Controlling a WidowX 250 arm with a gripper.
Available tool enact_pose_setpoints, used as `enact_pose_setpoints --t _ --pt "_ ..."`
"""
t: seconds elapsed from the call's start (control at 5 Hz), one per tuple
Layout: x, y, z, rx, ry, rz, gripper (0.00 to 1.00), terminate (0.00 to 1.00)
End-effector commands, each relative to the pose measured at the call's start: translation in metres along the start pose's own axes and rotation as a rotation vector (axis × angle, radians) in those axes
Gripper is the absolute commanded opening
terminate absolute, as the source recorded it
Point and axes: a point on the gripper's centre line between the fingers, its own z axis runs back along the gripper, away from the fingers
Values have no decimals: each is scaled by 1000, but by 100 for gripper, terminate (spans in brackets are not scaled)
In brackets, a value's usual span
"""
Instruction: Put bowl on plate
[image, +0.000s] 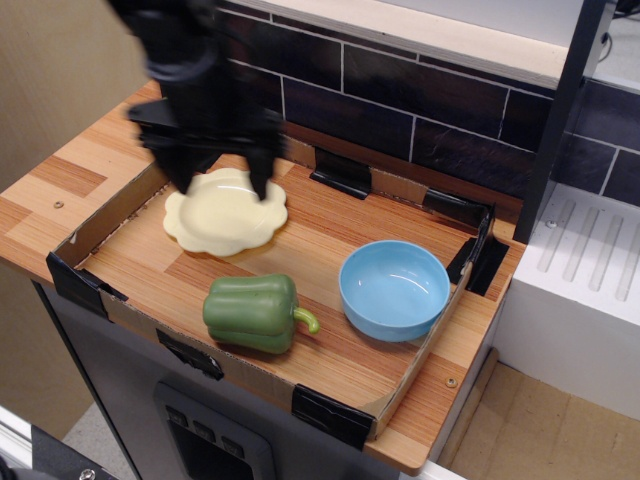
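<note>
The light-blue bowl (393, 289) sits upright and empty at the right of the cardboard tray (100, 215). The pale yellow scalloped plate (224, 214) lies at the tray's left, empty. My black gripper (221, 183) hangs over the plate's far edge, open, with one finger (181, 172) left and one (260, 176) right, holding nothing. It is well to the left of the bowl.
A green pepper (254, 311) lies at the tray's front between plate and bowl. The tray has low cardboard walls with black tape at the corners (326, 413). A dark tiled wall (420, 100) stands behind. A white unit (590, 300) is at the right.
</note>
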Motion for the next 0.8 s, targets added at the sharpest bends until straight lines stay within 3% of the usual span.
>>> enact_pose_setpoints --t 0.0,0.2,0.4,0.6 --pt "-7 -55 -3 -48 17 -85 100 0" --pt "-14 -69 -9 -34 26 -97 100 0" --pt "-22 -70 -29 33 36 -124 100 0" --pt "-25 -67 -41 49 52 -137 100 0"
